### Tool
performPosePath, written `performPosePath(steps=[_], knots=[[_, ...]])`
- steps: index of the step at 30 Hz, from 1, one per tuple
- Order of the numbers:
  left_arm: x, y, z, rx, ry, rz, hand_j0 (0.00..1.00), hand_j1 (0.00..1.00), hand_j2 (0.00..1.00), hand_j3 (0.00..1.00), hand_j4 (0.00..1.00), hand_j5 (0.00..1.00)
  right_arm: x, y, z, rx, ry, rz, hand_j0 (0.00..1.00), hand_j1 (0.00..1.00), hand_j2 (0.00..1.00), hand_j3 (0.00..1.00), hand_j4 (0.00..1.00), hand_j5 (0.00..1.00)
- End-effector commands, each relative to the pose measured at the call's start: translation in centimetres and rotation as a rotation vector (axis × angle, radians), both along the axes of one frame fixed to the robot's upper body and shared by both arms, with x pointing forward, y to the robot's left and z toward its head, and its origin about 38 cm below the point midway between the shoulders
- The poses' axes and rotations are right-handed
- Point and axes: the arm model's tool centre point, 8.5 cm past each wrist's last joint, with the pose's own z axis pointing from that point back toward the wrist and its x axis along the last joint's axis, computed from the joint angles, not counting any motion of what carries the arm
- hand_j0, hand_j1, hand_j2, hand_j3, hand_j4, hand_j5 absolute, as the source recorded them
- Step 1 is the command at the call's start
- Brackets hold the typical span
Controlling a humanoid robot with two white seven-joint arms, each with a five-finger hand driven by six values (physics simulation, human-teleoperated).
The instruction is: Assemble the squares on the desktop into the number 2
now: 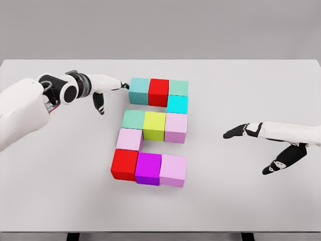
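Coloured cubes lie on the white table (pixel 251 201) in the shape of a 2. The top row is a teal cube (pixel 139 91), a red cube (pixel 158 92) and a pale green cube (pixel 178 88), with a cyan cube (pixel 177 104) below it. The middle row is green (pixel 133 119), yellow-green (pixel 154 125) and pink (pixel 176 127). A pink cube (pixel 129 139) leads down to red (pixel 124 164), magenta (pixel 148 168) and pink (pixel 173 170). My left hand (pixel 108 88) is open, its fingertips (pixel 124 86) at the teal cube's left face. My right hand (pixel 261 145) hovers open, right of the cubes.
The table's front edge runs along the bottom of the view and its far edge lies behind the cubes. Both forearms reach in over the table from the sides.
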Motion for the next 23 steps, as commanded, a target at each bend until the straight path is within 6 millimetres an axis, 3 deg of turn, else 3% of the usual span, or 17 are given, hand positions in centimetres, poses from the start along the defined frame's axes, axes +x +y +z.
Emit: performPosePath(steps=[1,6,8,9,12,13,15,16,23], knots=[[0.1,1.1,0.1,0.005,0.002,0.018,1.0,1.0,1.0,1.0,1.0,1.0,0.0,0.0,0.1,0.004,0.003,-0.004,1.0,1.0,1.0,1.0,1.0,1.0],[0.3,3.2,0.9,0.003,-0.01,0.057,1.0,1.0,1.0,1.0,1.0,1.0,0.0,0.0,0.1,0.006,0.003,-0.003,1.0,1.0,1.0,1.0,1.0,1.0],[0.5,5.4,4.2,-0.113,-0.048,0.015,1.0,1.0,1.0,1.0,1.0,1.0,0.0,0.0,0.1,0.006,0.003,-0.002,1.0,1.0,1.0,1.0,1.0,1.0],[-0.2,6.6,6.5,-0.207,-0.072,-0.093,1.0,1.0,1.0,1.0,1.0,1.0,0.0,0.0,0.1,0.006,0.003,-0.002,1.0,1.0,1.0,1.0,1.0,1.0],[-4.4,10.5,10.3,-0.506,-0.14,-0.43,1.0,1.0,1.0,1.0,1.0,1.0,0.0,0.0,0.1,0.006,0.003,-0.003,1.0,1.0,1.0,1.0,1.0,1.0],[-5.2,12.1,10.0,-0.613,-0.126,-0.382,1.0,1.0,1.0,1.0,1.0,1.0,0.0,0.0,0.1,0.006,0.003,-0.003,1.0,1.0,1.0,1.0,1.0,1.0],[-6.2,13.1,8.6,-0.799,-0.08,-0.326,1.0,1.0,1.0,1.0,1.0,1.0,0.1,0.0,0.0,0.005,0.003,-0.005,1.0,1.0,1.0,1.0,1.0,1.0],[-6.9,13.8,7.0,-0.859,-0.044,-0.287,1.0,1.0,1.0,1.0,1.0,1.0,0.1,0.0,0.0,0.006,0.003,-0.006,1.0,1.0,1.0,1.0,1.0,1.0],[-8.7,15.9,3.6,-0.87,0.006,-0.205,1.0,1.0,1.0,1.0,1.0,1.0,0.1,-0.1,0.1,0.007,-0.001,-0.007,1.0,1.0,1.0,1.0,1.0,1.0]])
